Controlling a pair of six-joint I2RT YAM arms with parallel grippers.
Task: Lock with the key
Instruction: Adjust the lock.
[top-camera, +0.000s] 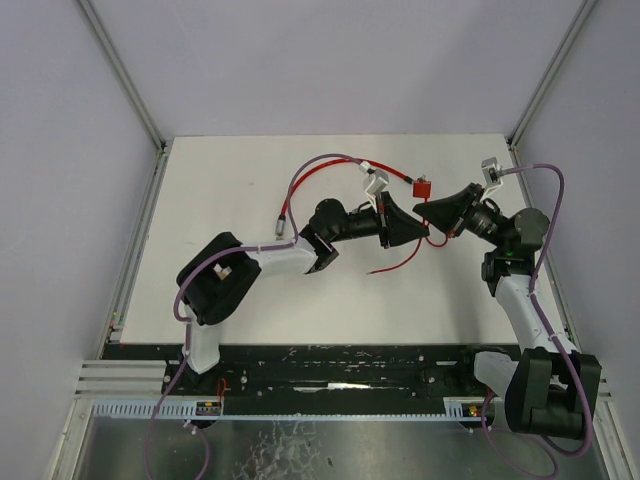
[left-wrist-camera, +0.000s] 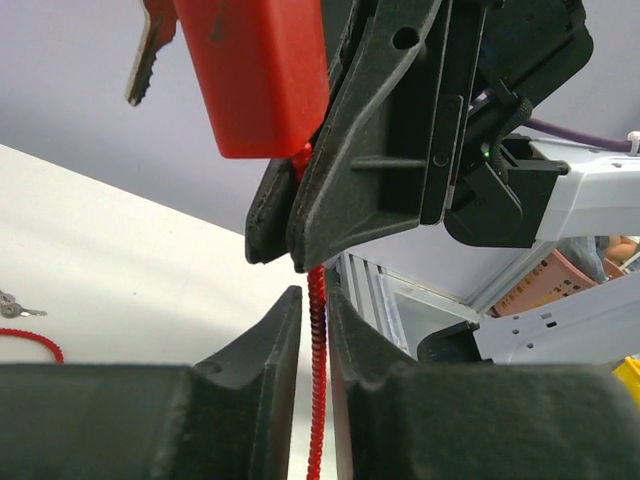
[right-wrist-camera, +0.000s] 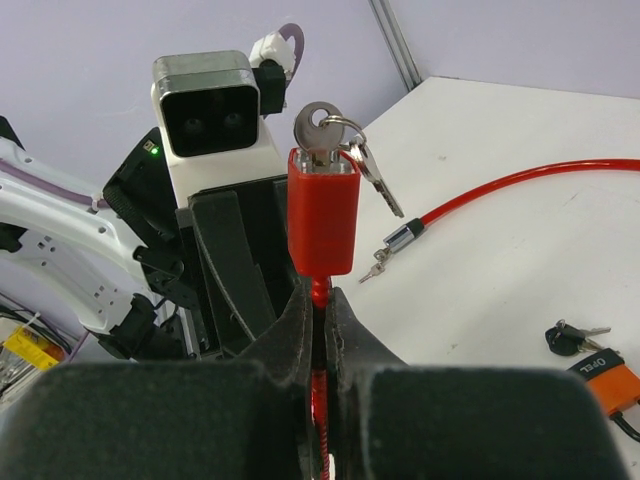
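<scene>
Above the table (top-camera: 300, 300), the red cable lock (right-wrist-camera: 322, 210) is held upright by the right gripper (right-wrist-camera: 318, 300), shut tight on the red cable (left-wrist-camera: 318, 400) just beneath it, apparently so that the inserted key (right-wrist-camera: 322, 128) is left free for turning, while the jaws of the left gripper (left-wrist-camera: 312, 310) are set narrowly around the same cable lower down, actual contact being indiscernible.

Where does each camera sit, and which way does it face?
Top external: above, behind the arms, looking down at the white table; both arms show.
Left wrist: on the left arm, looking past the left gripper at the right gripper under the red plastic padlock.
Right wrist: looks past its own fingers toward the left arm.
Shared: both wrist views show padlock, silver key, thin red cable.
</scene>
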